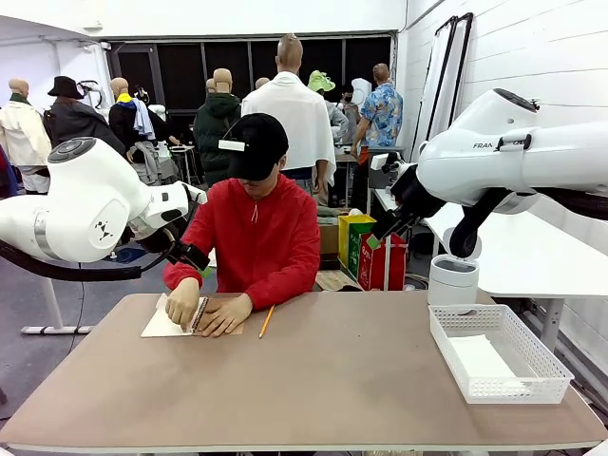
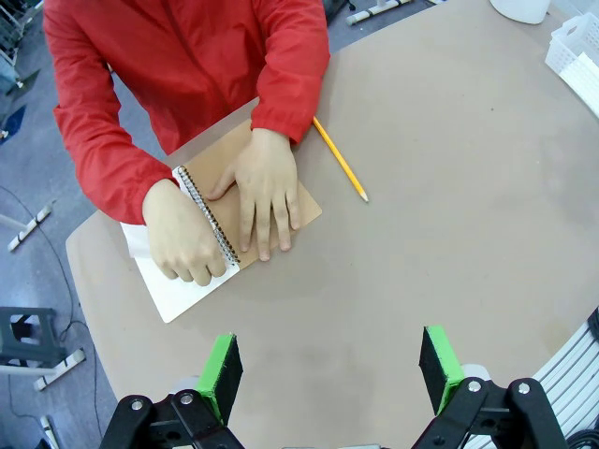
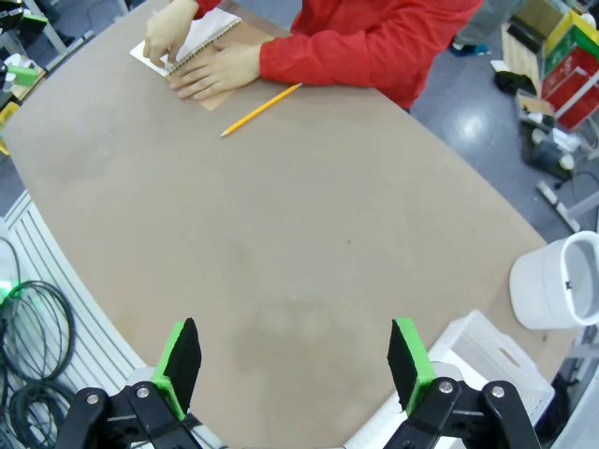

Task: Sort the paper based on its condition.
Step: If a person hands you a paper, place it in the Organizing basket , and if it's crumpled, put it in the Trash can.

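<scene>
**Barely started: paper at the person's notebook**

Thin white paper sheet point(image 2: 173, 292) sits at the far table point(image 3: 309, 215) edge under the person's hand point(image 2: 180, 238), beside the brown-cover spiral notebook point(image 2: 298, 208). No sorting seen. White plastic mesh basket point(image 1: 513, 388) contents unclear. Left tool point(image 2: 329, 367) and right tool point(image 3: 295, 360) gape wide, holding nothing. Mid-table bare; yellow pencil point(image 2: 339, 159) just beside notebook.

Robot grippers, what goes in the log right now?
left gripper: open, empty | right gripper: open, empty | person's hands: on notebook | paper: under one hand
</scene>
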Motion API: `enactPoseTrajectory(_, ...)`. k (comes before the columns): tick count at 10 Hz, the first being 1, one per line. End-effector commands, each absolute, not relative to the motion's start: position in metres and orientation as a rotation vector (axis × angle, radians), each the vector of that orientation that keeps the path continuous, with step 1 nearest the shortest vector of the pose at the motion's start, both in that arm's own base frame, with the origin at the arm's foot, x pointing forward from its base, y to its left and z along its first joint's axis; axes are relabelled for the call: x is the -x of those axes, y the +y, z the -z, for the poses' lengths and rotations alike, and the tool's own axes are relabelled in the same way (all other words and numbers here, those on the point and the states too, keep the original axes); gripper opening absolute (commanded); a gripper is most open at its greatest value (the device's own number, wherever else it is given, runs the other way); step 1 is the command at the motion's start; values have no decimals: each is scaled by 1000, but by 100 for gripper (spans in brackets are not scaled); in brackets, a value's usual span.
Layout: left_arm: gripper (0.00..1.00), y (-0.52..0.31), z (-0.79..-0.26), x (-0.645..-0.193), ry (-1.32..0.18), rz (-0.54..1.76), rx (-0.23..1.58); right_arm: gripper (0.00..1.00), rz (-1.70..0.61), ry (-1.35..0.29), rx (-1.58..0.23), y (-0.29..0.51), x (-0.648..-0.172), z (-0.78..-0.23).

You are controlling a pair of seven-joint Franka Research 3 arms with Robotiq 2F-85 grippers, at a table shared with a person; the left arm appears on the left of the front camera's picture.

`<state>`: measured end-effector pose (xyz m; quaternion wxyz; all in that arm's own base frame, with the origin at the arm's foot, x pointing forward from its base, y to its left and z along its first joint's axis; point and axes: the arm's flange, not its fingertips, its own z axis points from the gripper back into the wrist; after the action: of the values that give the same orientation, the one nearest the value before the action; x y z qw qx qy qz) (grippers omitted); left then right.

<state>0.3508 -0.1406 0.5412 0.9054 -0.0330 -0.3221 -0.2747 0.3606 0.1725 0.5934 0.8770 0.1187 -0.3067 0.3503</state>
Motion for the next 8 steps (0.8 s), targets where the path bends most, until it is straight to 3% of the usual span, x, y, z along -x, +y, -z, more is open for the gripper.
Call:
enactPoseTrajectory(1, 100, -140, -541, -351, -670, 566, 69, 100, -730, -640, -241, 173, -360, -594)
enactPoseTrajectory(8, 100, -140, -541, -351, -670, 566, 69, 100, -730, -640, -241, 173, -360, -594)
